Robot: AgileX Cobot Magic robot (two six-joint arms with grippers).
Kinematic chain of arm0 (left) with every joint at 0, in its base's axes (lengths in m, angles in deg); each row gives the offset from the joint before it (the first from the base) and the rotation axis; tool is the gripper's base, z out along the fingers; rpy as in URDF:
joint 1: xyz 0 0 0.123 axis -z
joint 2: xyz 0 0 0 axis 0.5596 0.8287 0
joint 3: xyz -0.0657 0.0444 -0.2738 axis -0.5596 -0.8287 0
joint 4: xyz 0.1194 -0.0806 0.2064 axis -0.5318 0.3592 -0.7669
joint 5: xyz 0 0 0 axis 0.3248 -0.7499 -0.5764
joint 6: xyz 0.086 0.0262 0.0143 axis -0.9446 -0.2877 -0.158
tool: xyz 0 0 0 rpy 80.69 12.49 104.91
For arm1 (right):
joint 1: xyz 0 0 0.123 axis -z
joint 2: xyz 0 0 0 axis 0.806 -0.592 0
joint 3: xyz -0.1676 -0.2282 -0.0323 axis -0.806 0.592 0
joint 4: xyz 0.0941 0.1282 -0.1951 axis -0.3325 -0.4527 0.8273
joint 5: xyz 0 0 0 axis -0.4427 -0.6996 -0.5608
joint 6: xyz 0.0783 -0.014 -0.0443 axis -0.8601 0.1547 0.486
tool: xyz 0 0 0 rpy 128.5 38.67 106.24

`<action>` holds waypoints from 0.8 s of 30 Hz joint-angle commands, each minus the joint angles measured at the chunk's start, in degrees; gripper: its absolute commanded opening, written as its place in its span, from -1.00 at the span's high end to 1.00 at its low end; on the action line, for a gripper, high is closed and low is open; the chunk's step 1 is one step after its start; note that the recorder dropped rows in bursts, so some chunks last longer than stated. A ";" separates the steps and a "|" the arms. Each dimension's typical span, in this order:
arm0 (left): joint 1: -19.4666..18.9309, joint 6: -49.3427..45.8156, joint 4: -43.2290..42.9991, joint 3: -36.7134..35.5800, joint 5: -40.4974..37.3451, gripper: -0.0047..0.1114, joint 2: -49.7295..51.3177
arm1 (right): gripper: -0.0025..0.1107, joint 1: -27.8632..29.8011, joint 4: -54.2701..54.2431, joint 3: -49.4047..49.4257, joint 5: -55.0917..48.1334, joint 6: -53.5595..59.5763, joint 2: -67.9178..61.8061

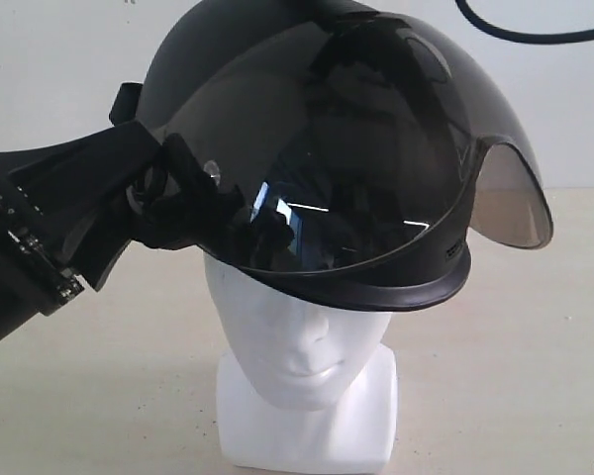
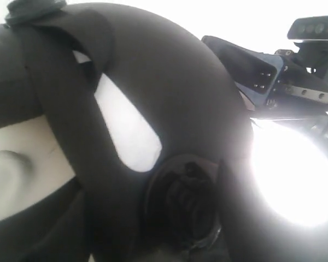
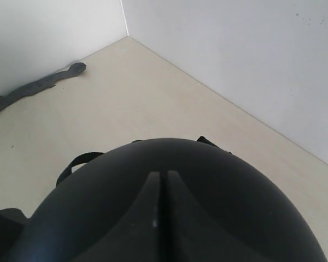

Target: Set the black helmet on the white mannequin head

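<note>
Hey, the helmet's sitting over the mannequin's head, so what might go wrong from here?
1. The black helmet sits low and looks tilted, its rim covering the eyes of the white mannequin head. If it is released like this, it may slide or end up crooked.
2. The left hand seems to grip only the helmet's side, so pulling away could drag the helmet along and tip the head on its base.
</note>
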 commanded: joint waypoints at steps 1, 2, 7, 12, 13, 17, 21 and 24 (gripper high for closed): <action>-0.35 -3.34 -3.33 -0.53 0.07 0.84 -0.85 | 0.96 -0.08 0.93 0.48 -3.18 -0.20 -0.24; -0.35 -3.34 -3.34 -0.53 -0.05 0.84 -0.85 | 0.96 -0.08 0.93 0.48 -3.18 -0.20 -0.24; -0.35 -2.75 -3.96 -0.53 -5.06 0.30 -0.85 | 0.96 -0.08 0.93 0.48 -3.83 -0.20 -0.24; -0.35 -2.79 -4.50 -0.53 -12.35 -0.11 -0.85 | 0.96 -0.08 1.20 0.48 -4.84 -0.20 -0.24; -0.35 -2.79 -4.62 -0.53 -13.47 -0.14 -0.85 | 0.96 -0.08 1.20 0.48 -4.96 -0.20 -0.24; -0.35 -3.31 -4.21 -0.53 -19.27 -0.15 -0.85 | 0.96 -0.08 1.20 0.48 -5.95 -0.20 -0.24; -0.35 -3.31 -5.37 -0.53 -24.27 -0.15 -0.85 | 0.96 -0.08 1.20 0.48 -6.06 -0.56 -0.24; -0.35 -3.31 -7.04 -0.53 -30.03 -0.15 -0.85 | 0.96 -0.08 1.20 0.48 -6.29 -0.57 -0.24</action>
